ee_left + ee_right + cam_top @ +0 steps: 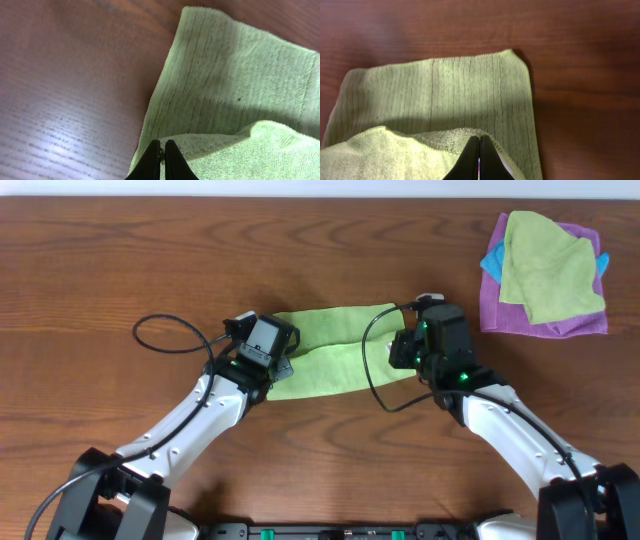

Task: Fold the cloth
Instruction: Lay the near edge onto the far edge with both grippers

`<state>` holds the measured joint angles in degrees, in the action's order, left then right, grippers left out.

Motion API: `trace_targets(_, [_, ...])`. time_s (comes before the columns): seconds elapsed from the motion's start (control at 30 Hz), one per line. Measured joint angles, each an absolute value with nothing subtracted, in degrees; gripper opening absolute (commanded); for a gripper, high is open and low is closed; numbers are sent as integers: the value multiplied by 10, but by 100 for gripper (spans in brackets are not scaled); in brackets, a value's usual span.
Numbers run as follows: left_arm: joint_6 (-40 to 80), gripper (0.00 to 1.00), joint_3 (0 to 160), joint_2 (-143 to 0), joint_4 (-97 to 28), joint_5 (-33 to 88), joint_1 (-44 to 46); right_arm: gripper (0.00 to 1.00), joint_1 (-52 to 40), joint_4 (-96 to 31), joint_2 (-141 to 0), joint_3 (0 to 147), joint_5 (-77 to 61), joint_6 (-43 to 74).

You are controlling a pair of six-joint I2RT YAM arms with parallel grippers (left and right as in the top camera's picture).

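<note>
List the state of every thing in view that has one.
Lime-green cloth, partly folded, near edge lifted over the flat layer.
Left jaws, shut on the cloth's edge.
Right jaws, shut on the cloth's edge.
Yellow-green cloth, crumpled atop the purple cloth.
Purple cloth, lying flat beneath.

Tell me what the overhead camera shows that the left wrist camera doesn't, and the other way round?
Only overhead: the left arm and right arm, plus a purple cloth under a yellow-green cloth at the far right corner. Only left wrist: the left gripper up close, shut on a lifted edge of the cloth. Both: that lime-green cloth lying on the wooden table.
</note>
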<state>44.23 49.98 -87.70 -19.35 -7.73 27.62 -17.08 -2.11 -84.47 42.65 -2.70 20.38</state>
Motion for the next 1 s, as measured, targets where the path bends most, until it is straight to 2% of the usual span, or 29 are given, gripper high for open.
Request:
trace_targets(0.27, [427, 6, 501, -895, -128, -77, 273, 1, -171, 22, -880, 432, -10, 186])
trace_targets(0.53, [389, 6, 560, -960, -128, -77, 252, 1, -148, 29, -891, 446, 5, 173])
trace_targets(1.0, [359, 6, 583, -978, -130, -77, 229, 1, -143, 86, -930, 448, 8, 161])
